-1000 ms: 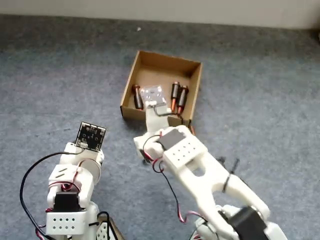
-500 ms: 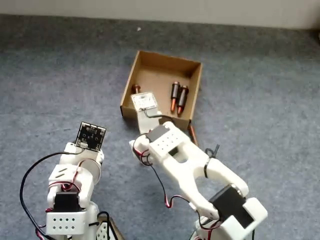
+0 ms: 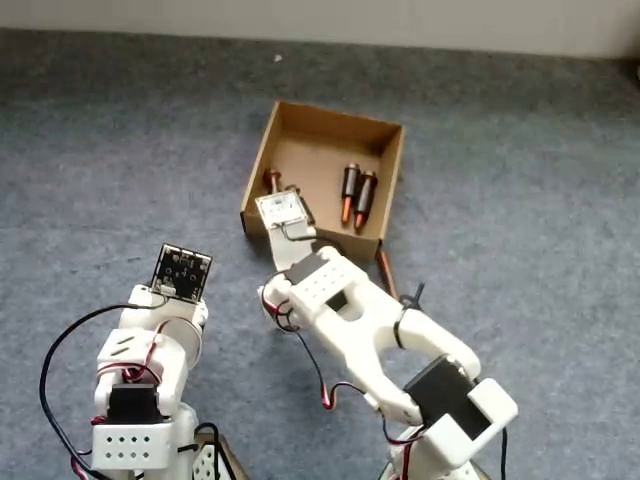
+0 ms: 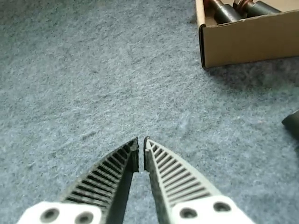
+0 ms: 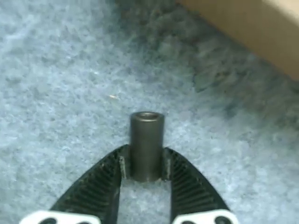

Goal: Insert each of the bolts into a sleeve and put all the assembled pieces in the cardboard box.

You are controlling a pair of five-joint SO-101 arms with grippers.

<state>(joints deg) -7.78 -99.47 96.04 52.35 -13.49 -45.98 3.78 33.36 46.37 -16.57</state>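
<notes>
Dark metal sleeve: clamped in the right gripper. The jaws are closed onto its lower part and the open end points up towards the wrist camera.

**Pos.:** in the area of the grey carpet, just beside the outer wall of the cardboard box. In the high view the right wrist sits at the box's near-left corner. Whether the sleeve touches the carpet cannot be determined.

**Left gripper**: jaws closed to a hairline gap w/ nothing held. It is parked over bare carpet, well apart from the cardboard box.

**Box contents:** two assembled pieces lie side by side. A third is partly hidden by the right wrist.

**Loose part:** a copper-coloured rod, probably the remaining bolt, lies on the carpet just outside the box's near wall and close to the right arm. Its ends are hard to make out.

**Failure modes (est.):**
1. The sleeve is gripped low, so a side load during insertion may tilt it or push it out of the jaws.
2. The left gripper must open before pickup; approaching closed would only shove the bolt along the carpet.
3. The bolt lies between the box wall and the right arm, so clearance is poor and arm-to-arm or arm-to-box contact is possible.
4. If the bolt is off-axis to the bore, it will jam at the sleeve's rim.
</notes>
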